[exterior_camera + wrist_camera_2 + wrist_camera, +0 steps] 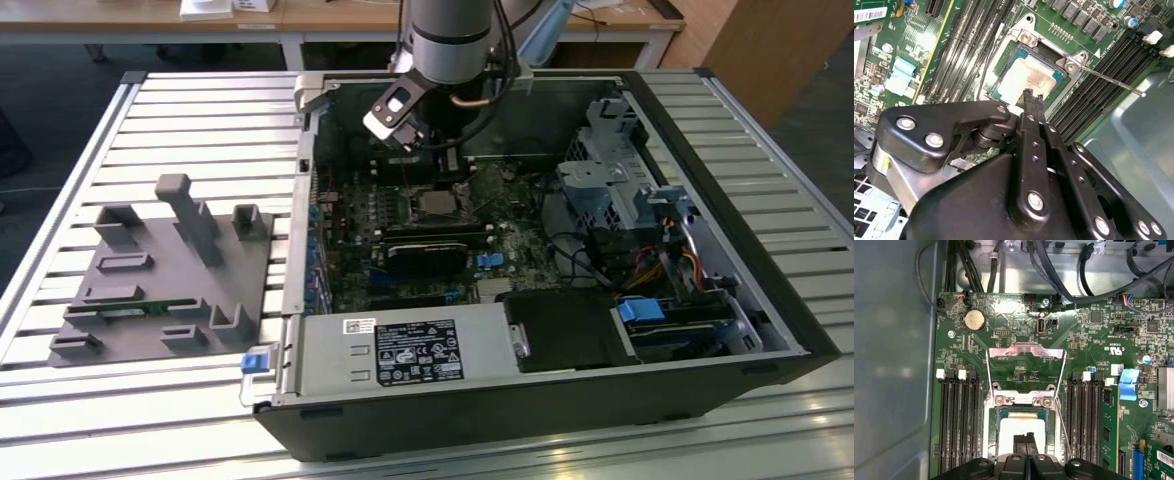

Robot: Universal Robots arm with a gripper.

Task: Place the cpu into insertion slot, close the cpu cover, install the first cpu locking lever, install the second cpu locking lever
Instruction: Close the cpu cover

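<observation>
The cpu (1021, 426) lies flat in the insertion slot (992, 440), its silvery top smeared with pale paste, also seen as cpu (1024, 80) in the second wrist view. The cpu cover (1024, 351), a thin silver frame, is swung back off the slot on its hinge, with bare board showing through its window. A thin locking lever (1064, 435) runs along one side of the slot; the same kind of lever (1114, 82) juts out free in the second wrist view. My gripper (1025, 437) hovers just over the chip, fingers pressed together with nothing between them. In the exterior view the gripper (447, 165) hangs inside the case above the slot (438, 206).
Long black memory slots (956, 425) flank the socket on both sides. Black cables (1054, 275) cross the board's far edge. The grey case wall (894, 365) is close by. A grey fixture block (167, 275) sits on the slatted table at the exterior view's left.
</observation>
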